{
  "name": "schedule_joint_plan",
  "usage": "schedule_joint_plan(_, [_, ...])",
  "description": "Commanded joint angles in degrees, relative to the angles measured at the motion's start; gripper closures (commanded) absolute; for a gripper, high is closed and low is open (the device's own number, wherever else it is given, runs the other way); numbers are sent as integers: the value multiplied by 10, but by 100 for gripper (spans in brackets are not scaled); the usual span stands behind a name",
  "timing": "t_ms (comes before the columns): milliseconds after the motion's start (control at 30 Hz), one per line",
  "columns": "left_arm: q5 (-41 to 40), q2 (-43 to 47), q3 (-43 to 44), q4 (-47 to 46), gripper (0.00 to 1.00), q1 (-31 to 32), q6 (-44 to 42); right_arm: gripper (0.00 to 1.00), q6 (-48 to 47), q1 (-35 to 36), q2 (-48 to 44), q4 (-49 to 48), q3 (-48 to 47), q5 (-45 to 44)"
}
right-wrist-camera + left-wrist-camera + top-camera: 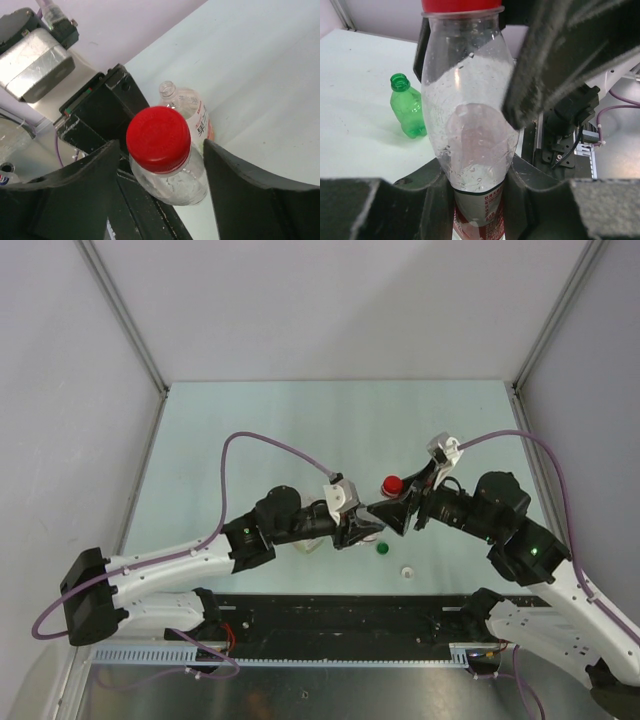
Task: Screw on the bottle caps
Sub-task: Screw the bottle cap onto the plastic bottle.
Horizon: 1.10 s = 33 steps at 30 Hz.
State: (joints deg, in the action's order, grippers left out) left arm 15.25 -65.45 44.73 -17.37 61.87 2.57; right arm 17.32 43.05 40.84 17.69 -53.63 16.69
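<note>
My left gripper [477, 200] clamps the small clear bottle [470, 115], the red cap [158, 137] sits on its neck untouched between the spread jaws of my right gripper [161, 167], and the green cap [382, 548] and white cap [407, 571] lie on the counter [300, 420].

both arms wear white shells, the left arm [170, 565] and the right arm [560, 590] alike, with rounded black joint housings [275, 515] nearer the hand. a small green light [534, 550] glows on the right arm's black elbow. a purple cable [260, 437] loops back from a silver-grey camera block [342, 493] just behind each hand. the right gripper [160, 150] has thick matt black fingers [65, 200] with curved inner faces; those of the left gripper [479, 200] look rough and dark grey.
</note>
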Motion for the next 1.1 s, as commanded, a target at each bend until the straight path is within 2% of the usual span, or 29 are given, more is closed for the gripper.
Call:
schedule_joint_plan(0, [-15,22,1,-76,79,-2,-18,21,-14,10,-17,24,8,39])
schedule_joint_plan(67, [-20,25,-8,-75,79,-2,-22,7,-23,10,-29,27,8,37])
schedule_joint_plan(133, [-26,27,-17,-75,79,-2,-24,2,-34,9,-45,35,8,31])
schedule_joint_plan(533, [-5,48,-91,-74,79,-3,-90,1,-47,9,-154,72,8,-75])
schedule_joint_plan(733, [-11,28,-112,-64,80,-3,-114,5,-7,9,-110,104,-10,-103])
schedule_joint_plan(900, [-31,-1,-109,-54,81,-3,-126,14,22,8,-50,139,-34,-109])
schedule_joint_plan(1067, [-35,-13,-109,-49,82,-3,-129,22,36,9,-30,136,-42,-108])
